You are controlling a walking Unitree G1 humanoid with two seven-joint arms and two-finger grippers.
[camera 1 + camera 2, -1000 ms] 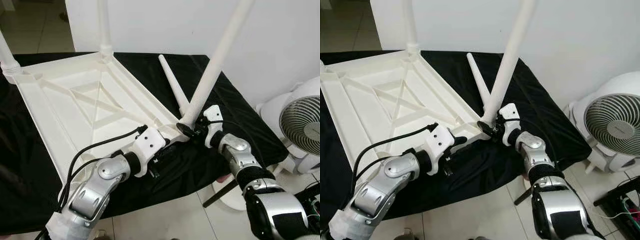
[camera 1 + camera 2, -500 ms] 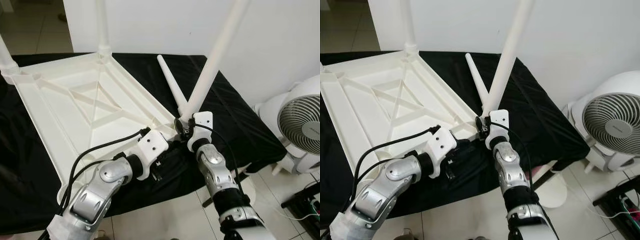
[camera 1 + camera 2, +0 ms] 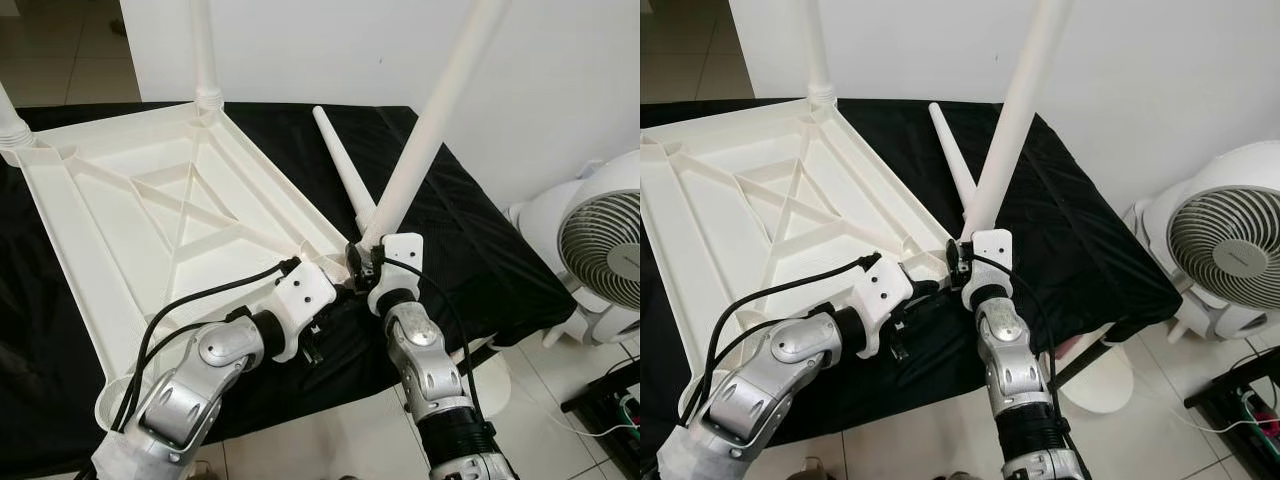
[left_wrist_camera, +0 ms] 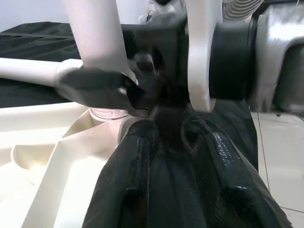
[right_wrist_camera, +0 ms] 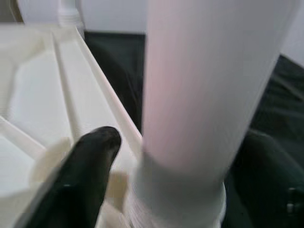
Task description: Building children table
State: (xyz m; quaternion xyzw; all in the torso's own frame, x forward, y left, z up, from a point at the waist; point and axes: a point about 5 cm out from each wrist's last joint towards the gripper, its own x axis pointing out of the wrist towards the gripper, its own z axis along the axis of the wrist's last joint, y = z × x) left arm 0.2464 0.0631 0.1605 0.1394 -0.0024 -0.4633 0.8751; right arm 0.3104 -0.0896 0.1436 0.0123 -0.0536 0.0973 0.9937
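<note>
Lying upside down on a black-draped surface (image 3: 480, 250), the white table top (image 3: 130, 240) showed its ribbed underside, with two legs already standing in its far corners, one of them the far leg (image 3: 205, 50). A third, loose leg (image 3: 340, 165) lay flat on the cloth beside the near corner. The fourth leg (image 3: 430, 120) rose at a slant from that near corner, its threaded foot just at the corner socket (image 5: 52, 156) though not yet upright or seated, as I judged.

The right gripper (image 3: 362, 262) was open around the foot of the fourth leg. The left gripper (image 3: 335, 300) rested at the table's near edge beside it; whether its fingers (image 4: 137, 156) were parted or pinched could not be told.

Compared with a second earlier, the right arm had swung inward from the right side to directly below the corner, while the leg's foot stayed at the socket. The left arm had barely shifted. That suggested alignment was nearly done and screwing in came next.
</note>
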